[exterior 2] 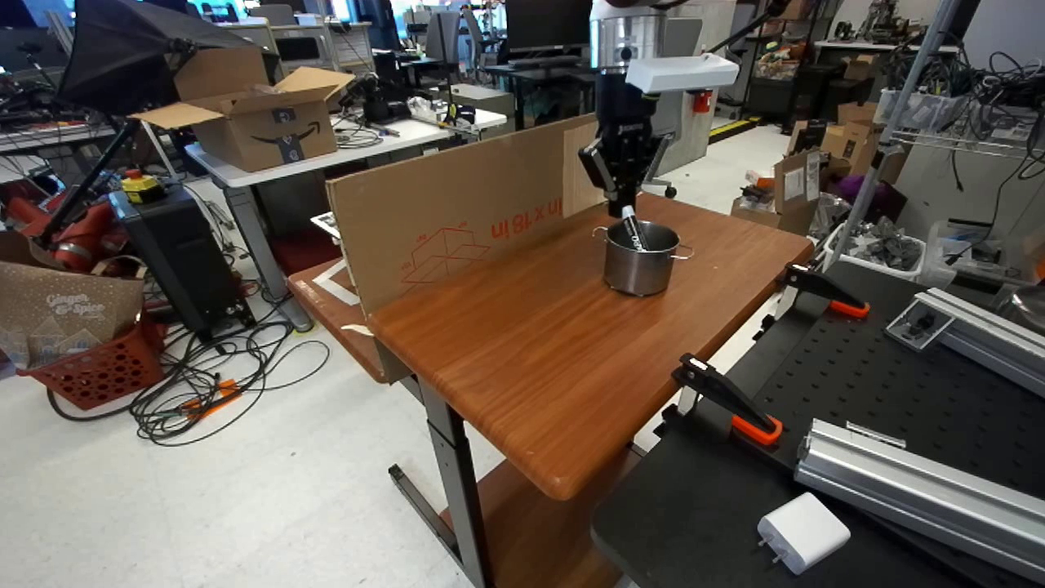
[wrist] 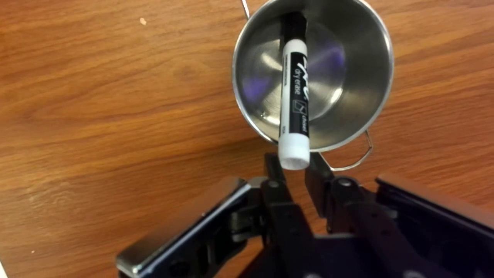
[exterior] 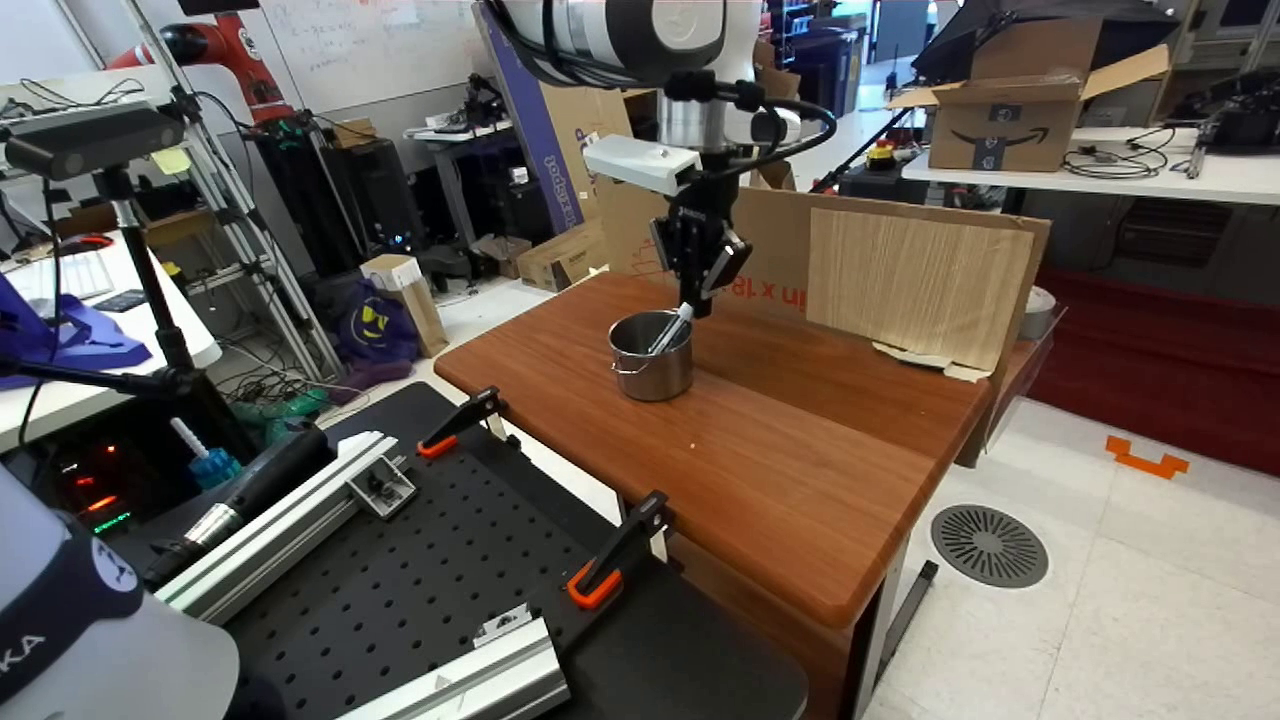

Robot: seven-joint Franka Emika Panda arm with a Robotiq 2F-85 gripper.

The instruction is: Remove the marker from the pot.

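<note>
The marker (wrist: 295, 96) is white with a black label and a black cap end. It leans in the grey metal pot (wrist: 372, 50), cap end down inside and white end above the rim. The marker (exterior: 670, 331) and the pot (exterior: 655, 378) also show in an exterior view. The marker (exterior 2: 634, 230) and the pot (exterior 2: 637, 273) show in an exterior view too. My gripper (wrist: 295, 166) points down with its fingertips on both sides of the white end, closed to about the marker's width. The gripper also shows in both exterior views (exterior: 697, 302) (exterior 2: 624, 202).
The pot stands on a brown wooden table (exterior: 760, 470). A cardboard sheet (exterior 2: 465, 220) stands upright along the table's edge, behind the gripper. Two black and orange clamps (exterior: 620, 555) sit along the opposite edge, by a black perforated board (exterior: 420, 560). The pot has thin wire handles (wrist: 353, 164).
</note>
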